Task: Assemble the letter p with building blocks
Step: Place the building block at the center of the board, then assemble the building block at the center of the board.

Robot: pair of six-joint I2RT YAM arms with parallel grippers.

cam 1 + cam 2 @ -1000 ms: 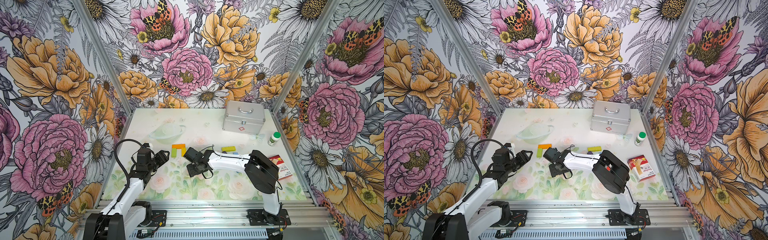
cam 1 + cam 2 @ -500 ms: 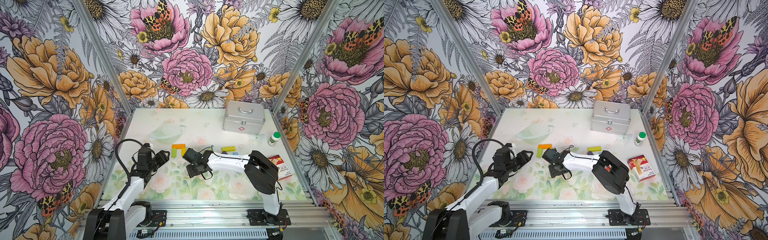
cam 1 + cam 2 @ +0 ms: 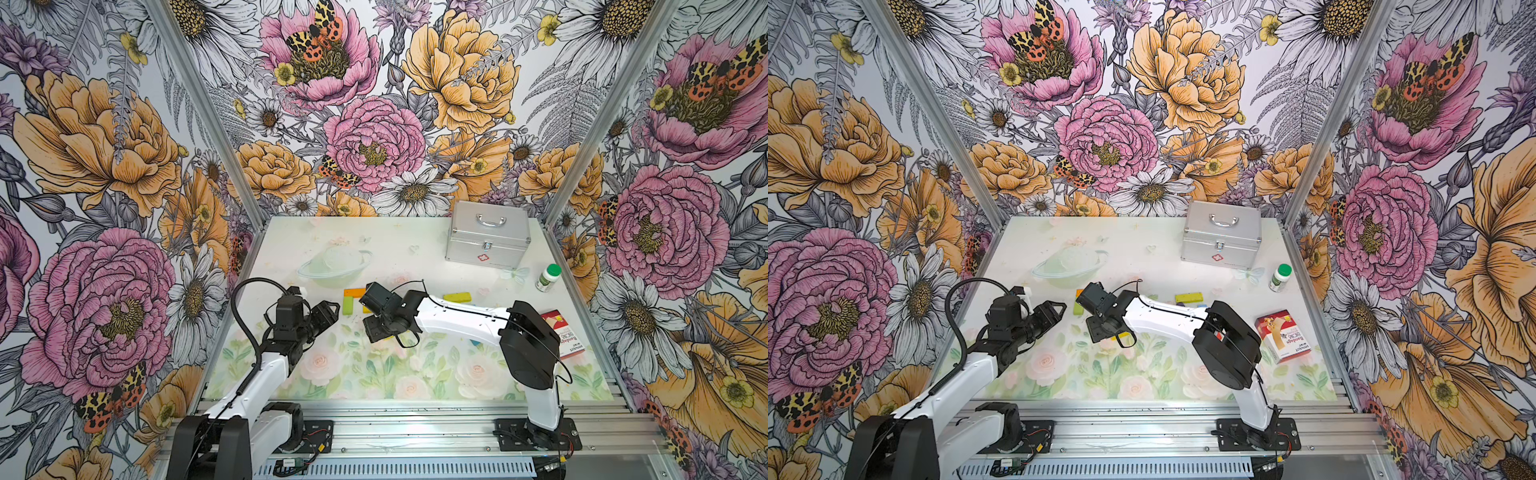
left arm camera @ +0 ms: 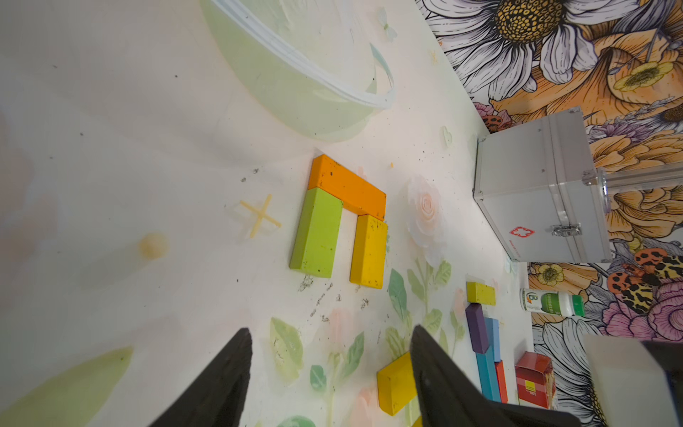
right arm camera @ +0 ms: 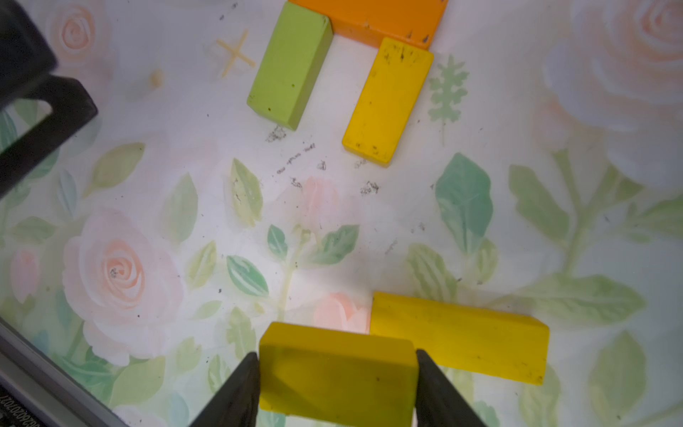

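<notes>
An orange block [image 4: 347,188], a green block [image 4: 318,233] and a yellow block [image 4: 369,251] lie joined in an arch; in a top view the orange [image 3: 354,292] and green [image 3: 347,306] ones show. My right gripper [image 5: 336,353] is shut on another yellow block [image 5: 338,377], right beside a third yellow block [image 5: 458,340] lying flat. In both top views this gripper [image 3: 380,332] [image 3: 1106,328] hangs just in front of the arch. My left gripper [image 4: 329,369] [image 3: 332,309] is open and empty, left of the arch. Yellow-green [image 4: 480,293], purple [image 4: 476,327], blue [image 4: 486,373] and red [image 4: 500,380] blocks lie to the right.
A silver case [image 3: 488,239] stands at the back right. A green-capped white bottle [image 3: 548,277] and a red-and-white carton [image 3: 565,332] sit by the right edge. A pale translucent bowl [image 3: 332,266] rests behind the arch.
The right gripper with its yellow block has crept slightly towards the arch. The left arm has barely moved.
</notes>
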